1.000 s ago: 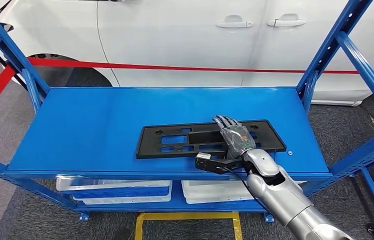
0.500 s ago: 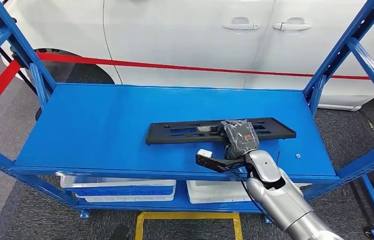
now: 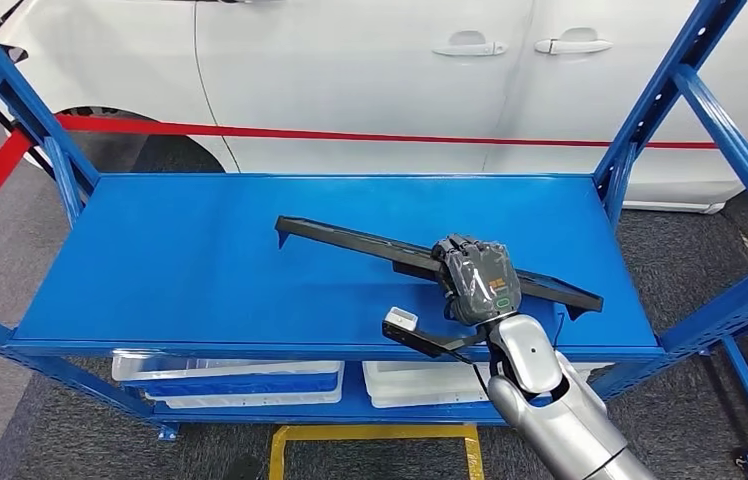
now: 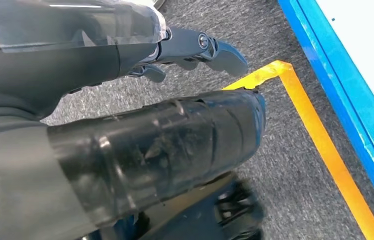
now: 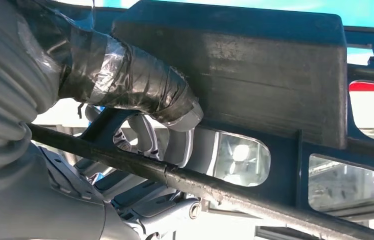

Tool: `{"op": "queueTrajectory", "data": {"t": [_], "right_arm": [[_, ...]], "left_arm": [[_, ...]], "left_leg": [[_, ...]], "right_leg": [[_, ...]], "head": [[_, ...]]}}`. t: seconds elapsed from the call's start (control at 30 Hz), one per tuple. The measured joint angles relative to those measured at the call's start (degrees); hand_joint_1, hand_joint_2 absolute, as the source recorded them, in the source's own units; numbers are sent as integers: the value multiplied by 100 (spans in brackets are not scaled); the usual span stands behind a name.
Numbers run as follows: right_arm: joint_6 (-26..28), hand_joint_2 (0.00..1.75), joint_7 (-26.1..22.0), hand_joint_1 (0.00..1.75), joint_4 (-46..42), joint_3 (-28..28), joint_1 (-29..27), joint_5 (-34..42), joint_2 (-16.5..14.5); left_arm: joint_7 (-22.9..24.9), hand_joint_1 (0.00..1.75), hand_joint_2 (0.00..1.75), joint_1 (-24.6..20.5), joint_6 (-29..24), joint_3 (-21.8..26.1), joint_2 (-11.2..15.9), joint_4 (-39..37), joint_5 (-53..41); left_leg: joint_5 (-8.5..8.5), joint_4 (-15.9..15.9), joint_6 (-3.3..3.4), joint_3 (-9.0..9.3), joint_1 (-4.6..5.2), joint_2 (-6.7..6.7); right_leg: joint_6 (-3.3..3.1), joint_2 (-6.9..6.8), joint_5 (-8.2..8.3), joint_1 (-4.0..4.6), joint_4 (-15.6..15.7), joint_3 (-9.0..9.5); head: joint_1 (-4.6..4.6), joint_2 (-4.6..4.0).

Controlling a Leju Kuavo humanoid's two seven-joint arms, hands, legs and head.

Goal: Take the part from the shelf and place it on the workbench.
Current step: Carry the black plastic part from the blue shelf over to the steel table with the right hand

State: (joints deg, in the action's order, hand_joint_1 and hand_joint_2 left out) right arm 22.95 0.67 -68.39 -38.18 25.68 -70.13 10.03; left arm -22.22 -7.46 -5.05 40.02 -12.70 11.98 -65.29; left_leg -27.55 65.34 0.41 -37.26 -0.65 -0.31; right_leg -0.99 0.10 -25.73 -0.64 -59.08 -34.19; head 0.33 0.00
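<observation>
Comparing with the two earlier head views, the long flat black plastic part with rectangular cut-outs (image 3: 420,255) no longer lies flat on the blue metal shelf deck (image 3: 200,270); it now stands edge-on and tilted above the deck, its far end higher, its near end close to the deck's right front corner. Whether that near end touches the deck cannot be told. The right hand (image 3: 475,275), wrapped in clear film, is clamped on the part near its middle; the right wrist view shows the taped thumb (image 5: 140,90) pressed on one face and fingers hooked through a cut-out. Judgement: the lift is done, and carrying to the workbench remains. The left hand (image 4: 175,145) hangs over grey carpet and yellow floor tape (image 4: 320,135), fingers open, holding nothing. The white car (image 3: 370,80) behind shows no legible badge; a small green mark on the right hand cannot be read.
</observation>
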Motion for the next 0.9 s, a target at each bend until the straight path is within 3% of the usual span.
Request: {"op": "queueTrajectory", "data": {"t": [0.07, 0.17, 0.23, 0.33, 0.37, 0.4, 0.43, 0.5, 0.57, 0.63, 0.73, 0.77, 0.83, 0.87, 0.9], "right_arm": [[108, 175, 39, 175, -53, 22, -20, -150, -12], [381, 175, 122, 175, -164, 50, -102, -487, -36], [543, 175, 160, 175, -261, 81, -167, -666, -54], [672, 175, 179, 175, -362, 118, -251, -784, -73], [685, 175, 183, 175, -376, 122, -286, -807, -78], [706, 175, 186, 175, -392, 125, -325, -857, -89], [758, 175, 188, 175, -422, 130, -368, -957, -104], [957, 175, 236, 175, -546, 154, -440, -1328, -136], [1152, 175, 553, 175, -730, 131, -442, -1726, -141], [1232, 175, 1251, 175, -926, -99, -292, -1915, -65], [1239, 175, 2342, 175, -1205, -773, 139, -1954, 131], [1224, 175, 2577, 175, -1282, -1027, 292, -1959, 168], [1153, 175, 2929, 175, -1411, -1587, 599, -1969, 194], [1092, 175, 3072, 175, -1465, -1888, 763, -1972, 202], [1007, 175, 3184, 175, -1515, -2217, 938, -1973, 210]], "left_arm": [[1, 0, 0, -9, -1, -1, 4, 0, -1], [7, 0, 0, -1, -2, -2, 3, 0, -2], [10, 0, 0, -5, -7, -3, -3, 0, -2], [15, 0, 0, -15, -11, -6, -8, 0, -2], [19, 0, 0, -13, -11, -7, -8, 0, -2], [23, 0, 0, -9, -11, -7, -8, 0, -3], [27, 0, 0, -9, -11, -10, -9, 0, -3], [38, 0, 0, -9, -13, -27, -12, 0, -4], [74, 0, 0, -15, -18, -55, -14, 0, -8], [131, 0, 0, -26, -31, -78, -15, 0, -15], [182, 0, 0, -33, -71, -93, -15, 0, -17], [188, 0, 0, -35, -87, -94, -15, 0, -14], [193, 0, 0, -38, -110, -94, -15, 0, -8], [195, 0, 0, -37, -116, -94, -15, 0, -7], [196, 0, 0, -33, -118, -94, -15, 0, -7]], "left_leg": [[171, -549, 42, 262, 16, -4], [201, -654, 112, 293, 23, -10], [241, -714, 187, 312, 3, -5], [260, -738, 235, 315, 0, 4], [258, -733, 237, 313, 2, 4], [254, -725, 239, 312, 3, 1], [248, -716, 237, 312, 4, -6], [230, -694, 218, 316, 4, -22], [217, -675, 175, 300, 26, -23], [222, -677, 121, 283, 44, -12], [118, -551, 29, 232, 43, -3], [-22, -332, 4, 137, 40, -2], [-396, 397, -34, -191, 25, -1], [-527, 746, -49, -353, 21, -1], [-555, 933, -59, -443, 17, -1]], "right_leg": [[51, 7, -15, 19, -31, -16], [147, 9, -12, 24, -25, -27], [204, 8, -149, 10, -193, -102], [265, 4, -665, -13, -1191, -557], [277, 2, -759, -16, -1492, -700], [280, 1, -748, -17, -1610, -759], [274, -1, -624, -17, -1494, -705], [224, -4, -238, -8, -743, -346], [168, -1, -32, 23, -132, -61], [136, 14, -23, 48, -30, -30], [30, 24, 25, 0, 35, -17], [-9, 22, 41, -16, 59, -9], [-48, 22, 45, -8, 58, -18], [-53, 24, 42, -3, 48, -24], [-57, 25, 38, 1, 39, -27]], "head": [[3, 0], [4, 0], [11, 0], [20, 0], [20, 0], [20, 0], [21, 0], [22, 0], [18, 0], [15, 0], [14, 0], [14, 0], [11, 0], [11, 0], [11, 0]]}}
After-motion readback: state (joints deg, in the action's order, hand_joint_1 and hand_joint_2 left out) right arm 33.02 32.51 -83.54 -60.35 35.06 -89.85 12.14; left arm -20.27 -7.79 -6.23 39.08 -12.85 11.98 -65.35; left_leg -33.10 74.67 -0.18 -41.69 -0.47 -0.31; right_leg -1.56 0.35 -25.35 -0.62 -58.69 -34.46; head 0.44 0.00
